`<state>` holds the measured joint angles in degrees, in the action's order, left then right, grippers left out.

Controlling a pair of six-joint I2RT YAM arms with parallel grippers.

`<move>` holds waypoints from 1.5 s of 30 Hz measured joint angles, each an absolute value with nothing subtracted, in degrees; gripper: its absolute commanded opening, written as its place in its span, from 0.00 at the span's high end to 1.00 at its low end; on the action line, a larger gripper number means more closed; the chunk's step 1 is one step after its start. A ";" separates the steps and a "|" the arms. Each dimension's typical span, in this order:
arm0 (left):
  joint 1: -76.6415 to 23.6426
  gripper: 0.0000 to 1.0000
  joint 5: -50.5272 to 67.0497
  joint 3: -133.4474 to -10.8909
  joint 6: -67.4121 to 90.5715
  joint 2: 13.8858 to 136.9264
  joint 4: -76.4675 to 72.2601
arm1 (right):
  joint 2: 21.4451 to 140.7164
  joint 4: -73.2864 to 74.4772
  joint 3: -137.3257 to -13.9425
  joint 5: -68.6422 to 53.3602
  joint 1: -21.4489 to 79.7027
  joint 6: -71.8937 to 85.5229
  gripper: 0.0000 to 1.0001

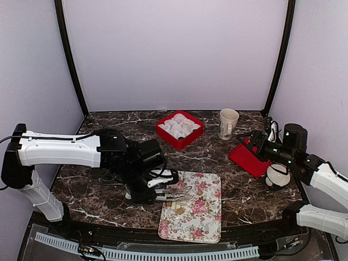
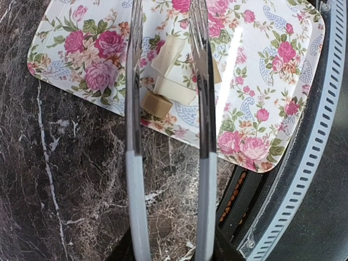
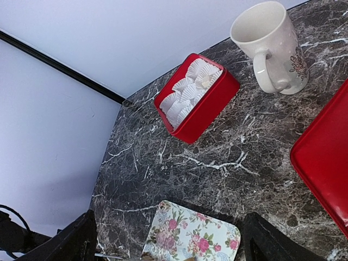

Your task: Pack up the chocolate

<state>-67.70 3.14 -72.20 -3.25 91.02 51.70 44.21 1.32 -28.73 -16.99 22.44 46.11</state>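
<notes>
The chocolate pieces (image 2: 173, 89), judged light and easily marred, are best pinched across flat sides by the half-spread jaws of the left gripper (image 1: 185, 191); those of the right gripper (image 3: 174, 242) are spread wide, empty.

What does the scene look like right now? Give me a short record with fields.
left gripper: open, fingers either side of chocolate on tray
right gripper: open, empty, near lid
chocolate: cream and tan pieces on tray
box: red, open, lined with white paper cups
mug: upright, right of box
lid: red, right of tray
</notes>
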 measured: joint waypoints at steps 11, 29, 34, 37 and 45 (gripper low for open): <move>-67.66 0.63 3.07 -72.84 -5.69 91.02 54.87 | 43.68 1.32 -28.58 -16.86 22.44 46.19 0.07; -67.64 0.73 1.80 -72.82 -5.85 94.63 55.68 | 43.97 1.26 -28.36 -16.88 22.44 46.22 0.07; -67.64 0.81 1.91 -73.71 -5.87 95.48 56.29 | 44.36 1.26 -28.36 -16.88 22.44 46.19 0.07; -67.51 0.84 2.11 -74.89 -5.85 96.01 56.51 | 44.45 1.26 -28.36 -16.88 22.44 46.17 0.06; -61.91 0.86 6.42 -77.14 -5.34 95.26 55.09 | 44.38 1.28 -28.36 -16.86 22.44 46.15 0.07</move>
